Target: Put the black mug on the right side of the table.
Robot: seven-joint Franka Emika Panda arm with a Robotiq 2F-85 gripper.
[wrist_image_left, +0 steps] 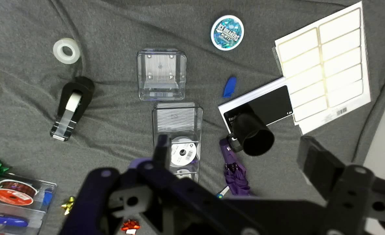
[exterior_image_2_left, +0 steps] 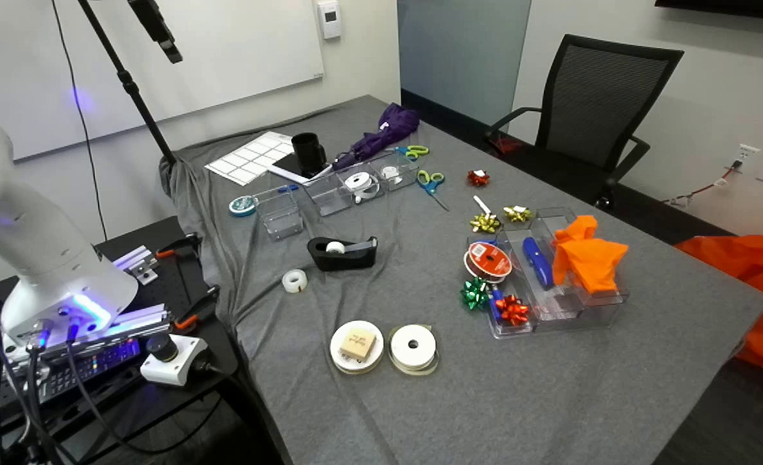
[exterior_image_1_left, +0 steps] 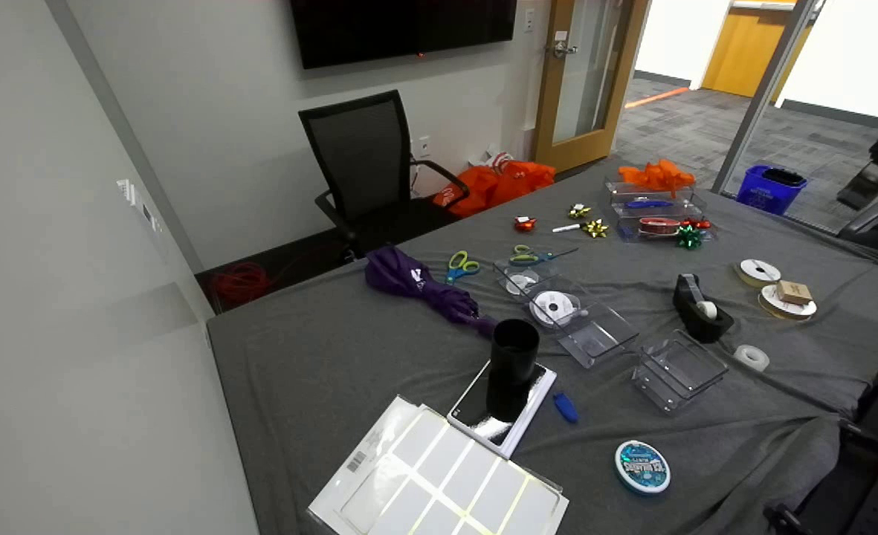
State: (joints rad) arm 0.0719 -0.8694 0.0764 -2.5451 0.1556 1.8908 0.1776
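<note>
We see the gripper (wrist_image_left: 236, 150) spread wide above the table (wrist_image_left: 120, 29), nothing held between its fingers (wrist_image_left: 313, 160). The mug (wrist_image_left: 252, 129) stands upright below it, in line with the gap; we take that width as meant for going down either side of the body. The mug rests on the pack (wrist_image_left: 270, 101), a flat perch that probably steadies it but lifts its base off the table. Its handle (wrist_image_left: 237, 149) points toward the finger over the long tray (wrist_image_left: 176, 120), so we would mind it in closing. We judge the carry not yet done: if the robot's own right is meant, the goal lies out past that same finger, beyond the dispenser (exterior_image_2_left: 342, 259).

The long tray corrals spools (wrist_image_left: 190, 149), likely against rolling; the box (exterior_image_2_left: 358, 343) sits on a spool farther out, perhaps simply stacked.

Counting, we get one mug, one pack, one mint tin (wrist_image_left: 227, 32), one umbrella (exterior_image_2_left: 391, 129), one dispenser and one loose tape roll (wrist_image_left: 75, 51). There are two pairs of scissors (exterior_image_2_left: 429, 186) and five bows (exterior_image_2_left: 475, 294): two red, two gold, one green. Spools come to five, as far as we can tell, two of them inside the long tray. The clear trays (wrist_image_left: 161, 75) overlap too much for a sure count.
</note>
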